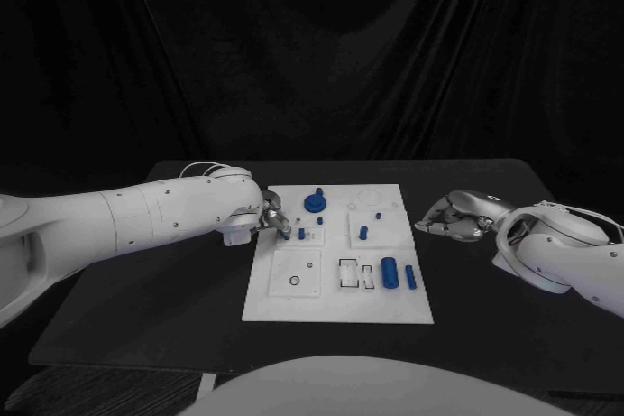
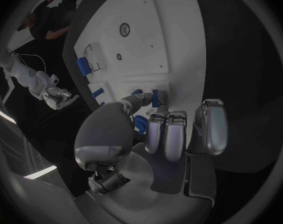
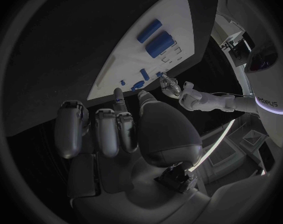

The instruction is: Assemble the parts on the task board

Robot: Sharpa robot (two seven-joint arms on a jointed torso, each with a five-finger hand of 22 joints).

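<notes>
Bare black table point(image 1: 156, 299) around the task board point(image 1: 338, 303); blue parts point(image 1: 315, 202) spread across it.

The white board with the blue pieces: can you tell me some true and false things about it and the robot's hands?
1. The left hand is at the white board's left edge, pinching a small blue peg. True.
2. The right hand holds a blue piece. False: it holds nothing, fingers curled, off the board's right side.
3. Two long blue cylinders lie side by side near the board's right side. True.
4. The table is white. False: it is black.
</notes>
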